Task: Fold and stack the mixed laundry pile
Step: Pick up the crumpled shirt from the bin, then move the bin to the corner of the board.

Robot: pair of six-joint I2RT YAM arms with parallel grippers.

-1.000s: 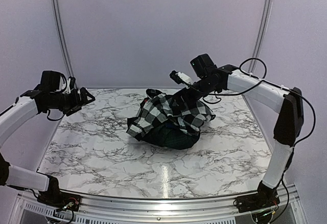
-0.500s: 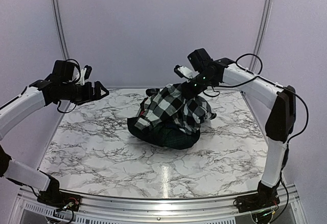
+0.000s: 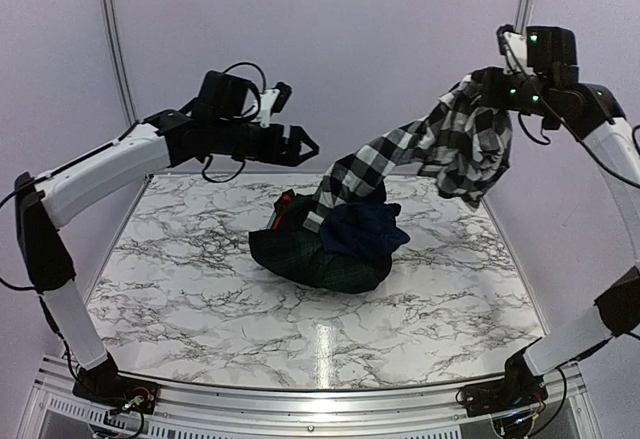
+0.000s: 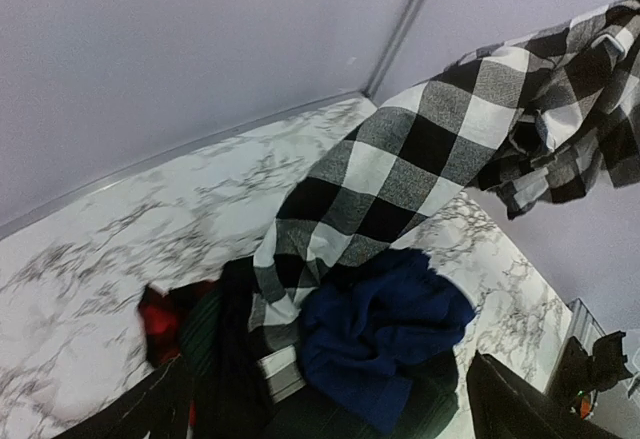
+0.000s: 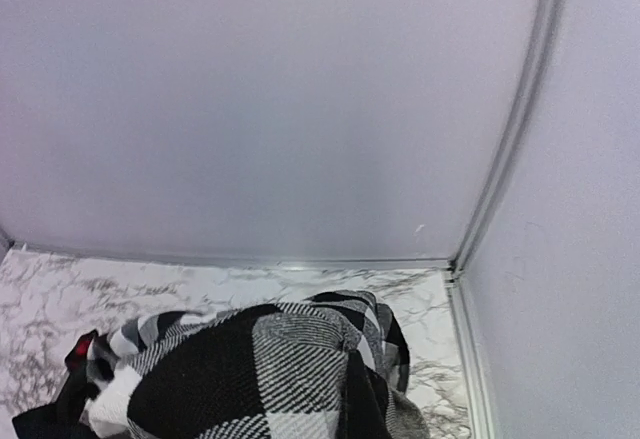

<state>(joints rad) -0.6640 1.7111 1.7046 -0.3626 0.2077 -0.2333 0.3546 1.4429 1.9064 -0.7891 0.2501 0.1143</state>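
Note:
The laundry pile lies mid-table: a navy T-shirt (image 3: 366,231) on top of a dark green plaid garment (image 3: 318,262), with a bit of red cloth (image 3: 285,203) at its left. My right gripper (image 3: 484,83) is raised high at the upper right and is shut on the black-and-white check shirt (image 3: 455,139). The shirt stretches down from it to the pile. In the right wrist view the check shirt (image 5: 250,374) covers my fingers. My left gripper (image 3: 305,145) hovers open above and left of the pile. Its wrist view shows the check shirt (image 4: 400,164) and the navy T-shirt (image 4: 385,329).
The marble table (image 3: 200,279) is closed in by pale walls at the back and on both sides. A metal corner post (image 3: 522,4) stands just behind my raised right arm. The table's aluminium front rail (image 3: 320,399) runs between the arm bases.
My right gripper shut on the check shirt and carried it up and to the right, pulling it off the pile. My left arm swung right and up toward the pile, still open.

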